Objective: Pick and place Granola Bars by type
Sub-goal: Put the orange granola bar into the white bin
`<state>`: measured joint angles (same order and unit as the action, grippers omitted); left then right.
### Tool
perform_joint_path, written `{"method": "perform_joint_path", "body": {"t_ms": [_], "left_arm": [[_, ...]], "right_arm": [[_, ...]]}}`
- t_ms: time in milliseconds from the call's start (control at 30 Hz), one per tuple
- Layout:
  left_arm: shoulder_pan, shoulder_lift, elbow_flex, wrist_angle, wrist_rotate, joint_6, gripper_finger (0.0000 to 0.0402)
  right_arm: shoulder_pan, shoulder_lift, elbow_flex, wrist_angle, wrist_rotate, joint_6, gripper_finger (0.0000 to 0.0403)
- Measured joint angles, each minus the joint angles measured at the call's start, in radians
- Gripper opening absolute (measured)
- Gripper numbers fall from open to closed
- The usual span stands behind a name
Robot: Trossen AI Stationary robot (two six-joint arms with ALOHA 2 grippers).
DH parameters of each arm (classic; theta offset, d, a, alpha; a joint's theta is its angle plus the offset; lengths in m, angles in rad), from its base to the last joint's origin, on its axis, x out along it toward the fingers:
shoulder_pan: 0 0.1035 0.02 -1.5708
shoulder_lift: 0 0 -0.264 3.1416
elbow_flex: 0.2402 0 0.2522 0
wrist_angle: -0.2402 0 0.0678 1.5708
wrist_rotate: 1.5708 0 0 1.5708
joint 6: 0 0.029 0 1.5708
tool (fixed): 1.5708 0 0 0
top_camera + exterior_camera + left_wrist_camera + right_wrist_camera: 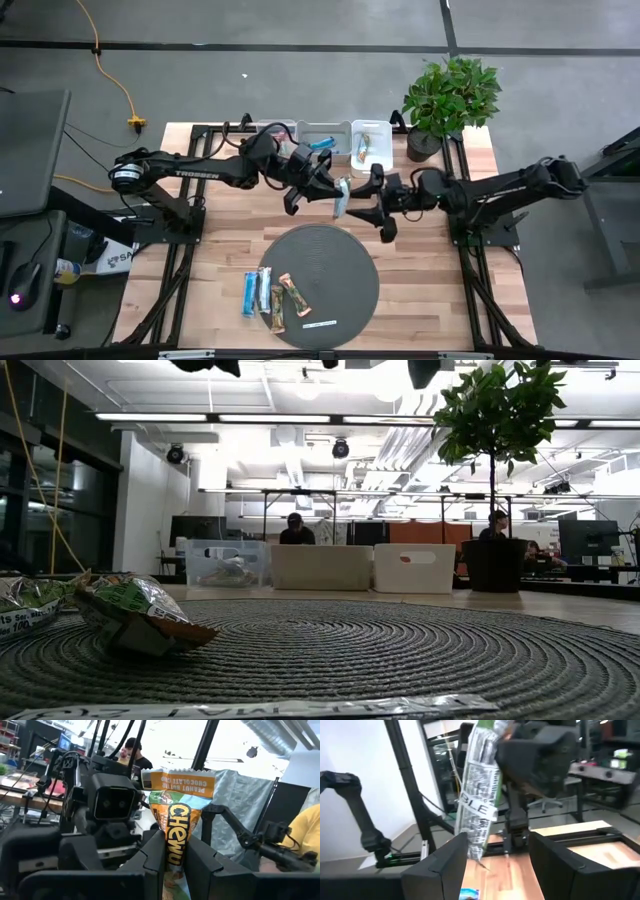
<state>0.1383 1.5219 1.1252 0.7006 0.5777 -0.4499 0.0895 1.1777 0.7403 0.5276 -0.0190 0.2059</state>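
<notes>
My left gripper holds a Granola Bar in an orange-green wrapper in the air, beyond the far edge of the round mat. My right gripper faces it from the right, open. In the right wrist view the bar stands between the right fingers, just beyond their tips and near one of them. I cannot tell whether it touches that finger. Several more bars lie on the mat's near left part; two show in the low view. My left gripper pinches the bar near one end between its two fingers, reaching in from the table's left, about level. The wrapper narrows where the fingers close on it. The printed far end sticks out free past the fingers. The bar is lifted clear of the table.
Three bins stand along the far edge; one holds a blue bar, another holds bars. A potted plant stands at the far right. A white label strip lies on the mat's near edge.
</notes>
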Motion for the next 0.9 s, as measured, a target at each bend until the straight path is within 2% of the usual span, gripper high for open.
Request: {"method": "perform_joint_path", "body": {"t_ms": [367, 900], "left_arm": [[0.0, 0.0, 0.0, -0.021, 0.015, 0.01, 0.005], [0.0, 0.0, 0.0, -0.015, -0.008, 0.037, 0.005]], "right_arm": [[0.0, 0.023, 0.057, 0.004, -0.071, 0.039, 0.0195], [0.0, 0.072, 0.061, 0.057, -0.101, 0.071, 0.0195]]}}
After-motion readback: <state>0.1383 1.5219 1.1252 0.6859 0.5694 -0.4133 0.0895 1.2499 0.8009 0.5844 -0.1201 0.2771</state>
